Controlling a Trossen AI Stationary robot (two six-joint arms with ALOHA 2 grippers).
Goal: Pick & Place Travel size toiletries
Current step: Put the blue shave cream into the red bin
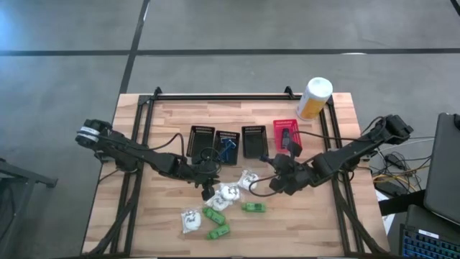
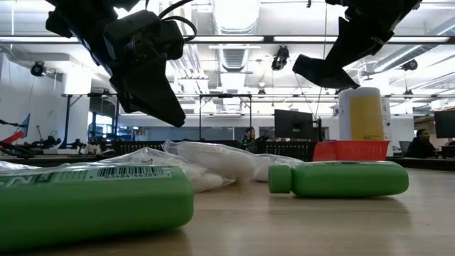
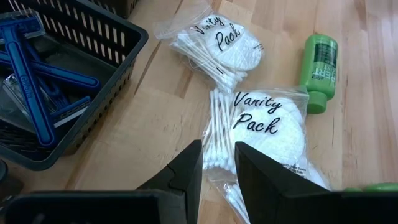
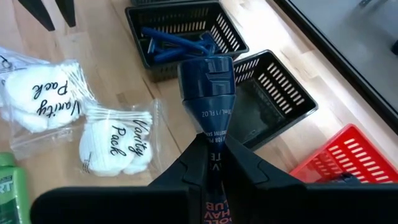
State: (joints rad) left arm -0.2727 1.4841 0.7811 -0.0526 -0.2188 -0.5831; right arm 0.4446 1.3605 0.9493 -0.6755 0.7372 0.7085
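Right wrist view: a dark blue tube (image 4: 208, 112) is clamped by its tail in the closed right gripper (image 4: 214, 158), lower centre of frame, short of the black basket (image 4: 273, 102) at centre right. Left gripper (image 3: 217, 165) is held slightly open and empty over a Vanity Pack (image 3: 264, 127). Risk: the thin tail could slip, and the tube be dropped outside.
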